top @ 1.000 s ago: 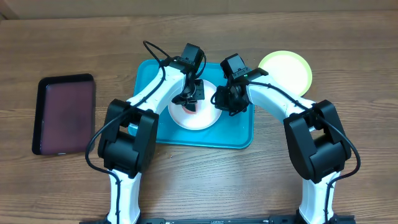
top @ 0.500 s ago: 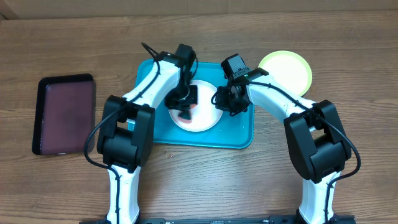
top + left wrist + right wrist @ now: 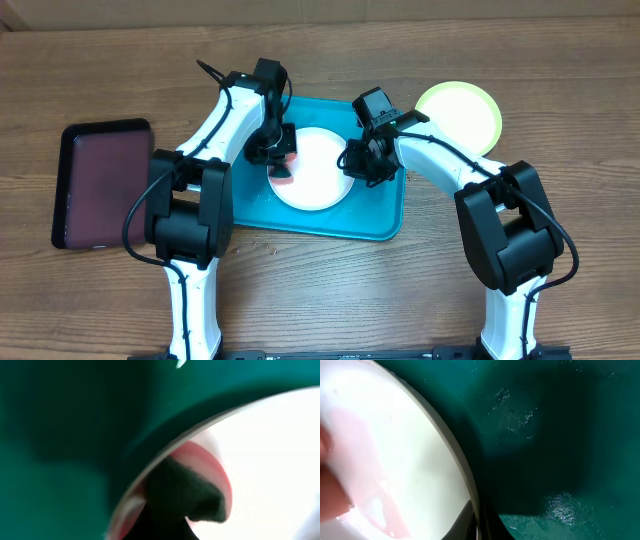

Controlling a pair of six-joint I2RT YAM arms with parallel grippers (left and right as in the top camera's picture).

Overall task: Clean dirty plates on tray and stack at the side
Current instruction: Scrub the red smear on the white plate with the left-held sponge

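Left arm (image 3: 222,118) extended forward, forearm angled inward, wrist bent down. Left gripper (image 3: 277,158) points down, jaws closed tight. Right arm (image 3: 440,158) extended forward and inward, wrist low. Right gripper (image 3: 357,162) tilted down, jaws closed. Grippers near each other, not touching.

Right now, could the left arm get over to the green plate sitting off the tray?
Probably not directly. The left gripper is at the left edge of the white plate, and the right gripper, pinching that plate's right rim, lies with its arm between it and the green plate.
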